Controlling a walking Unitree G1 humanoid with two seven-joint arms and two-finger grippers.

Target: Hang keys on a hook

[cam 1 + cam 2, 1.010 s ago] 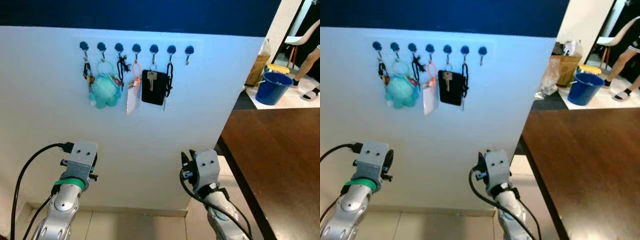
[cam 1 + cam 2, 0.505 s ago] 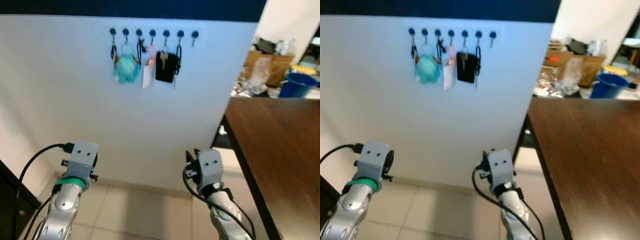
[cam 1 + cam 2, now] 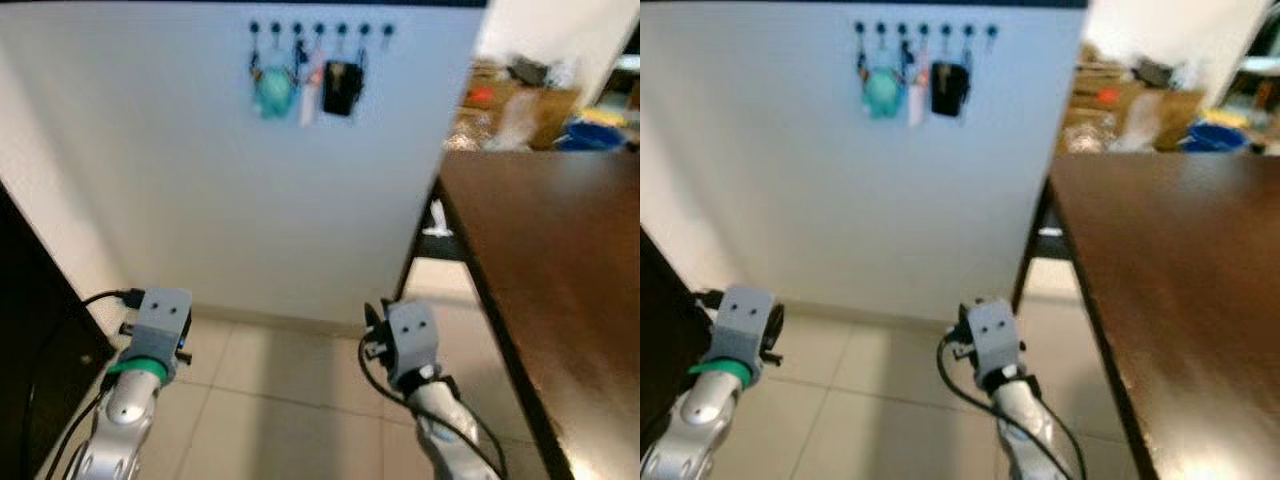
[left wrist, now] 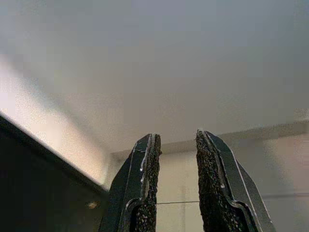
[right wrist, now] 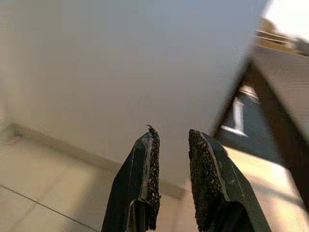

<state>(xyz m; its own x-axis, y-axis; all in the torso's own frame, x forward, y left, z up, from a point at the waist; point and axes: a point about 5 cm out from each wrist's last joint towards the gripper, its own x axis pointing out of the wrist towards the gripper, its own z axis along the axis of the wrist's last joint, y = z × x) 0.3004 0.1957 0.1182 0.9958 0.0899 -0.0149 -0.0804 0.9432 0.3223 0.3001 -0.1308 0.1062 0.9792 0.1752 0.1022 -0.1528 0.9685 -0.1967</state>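
Both grippers were empty, each with a narrow gap between its fingers: the left gripper (image 4: 175, 145) and the right gripper (image 5: 172, 137) were held a little above table height, facing the white wall (image 3: 200, 180). High on that wall, well away from both, a row of hooks (image 3: 320, 28) held the keys (image 3: 343, 86), a teal plush (image 3: 272, 96) and what looked like tags, all blurred. A dark wooden table (image 3: 540, 260) stood on the right.

Seven hooks (image 3: 318, 28), one table (image 3: 540, 240)
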